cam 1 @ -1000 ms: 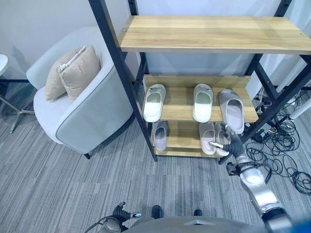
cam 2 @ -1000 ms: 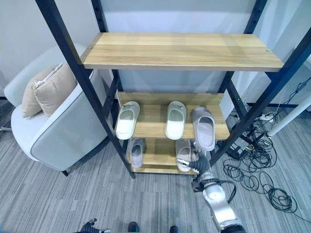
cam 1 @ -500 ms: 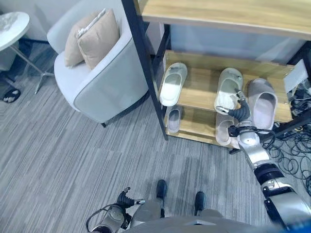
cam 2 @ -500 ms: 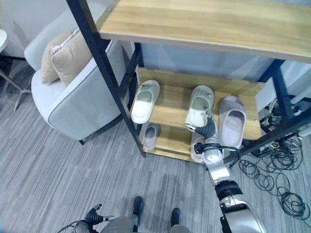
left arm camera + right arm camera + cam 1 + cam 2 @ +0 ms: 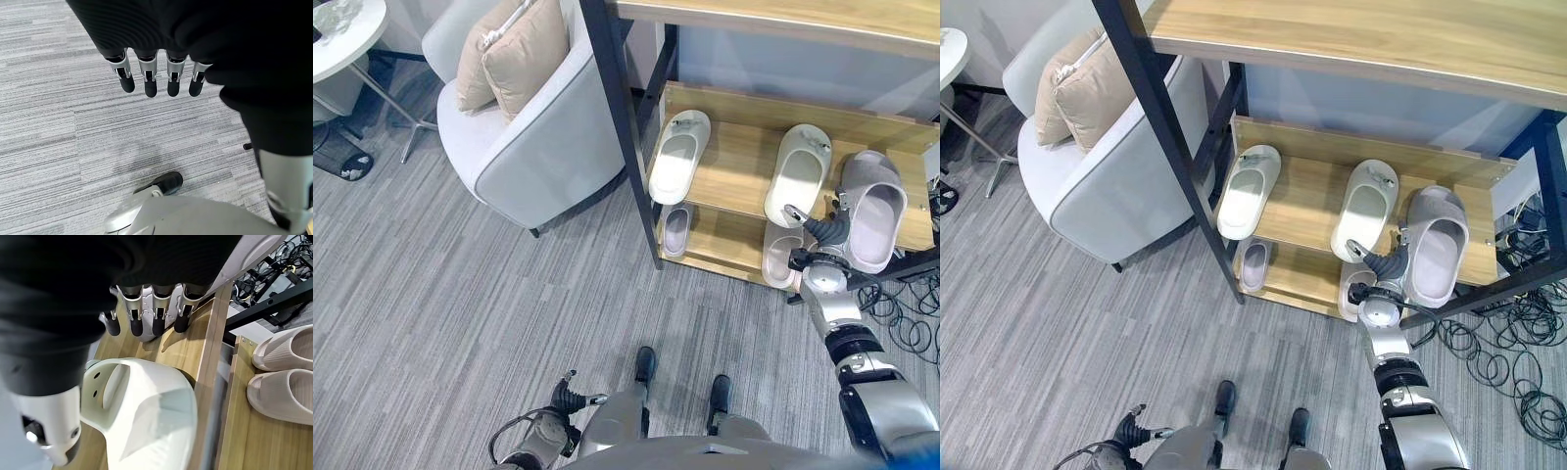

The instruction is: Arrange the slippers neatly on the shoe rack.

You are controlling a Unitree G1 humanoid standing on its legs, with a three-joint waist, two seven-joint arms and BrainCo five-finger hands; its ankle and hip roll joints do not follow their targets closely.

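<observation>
The right hand [image 5: 824,233], fingers loosely spread and empty (left hand [image 5: 156,78] idle over carpet), has moved from in front of the shoe rack to between its middle shelf's white slipper [image 5: 798,174] and grey slipper [image 5: 873,210], suggesting straightening comes next.

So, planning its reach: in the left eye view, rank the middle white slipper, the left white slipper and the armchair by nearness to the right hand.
From the right hand:
1. Middle white slipper, just beside it.
2. Left white slipper, at the shelf's left end.
3. Armchair, beyond the rack's left post.
</observation>
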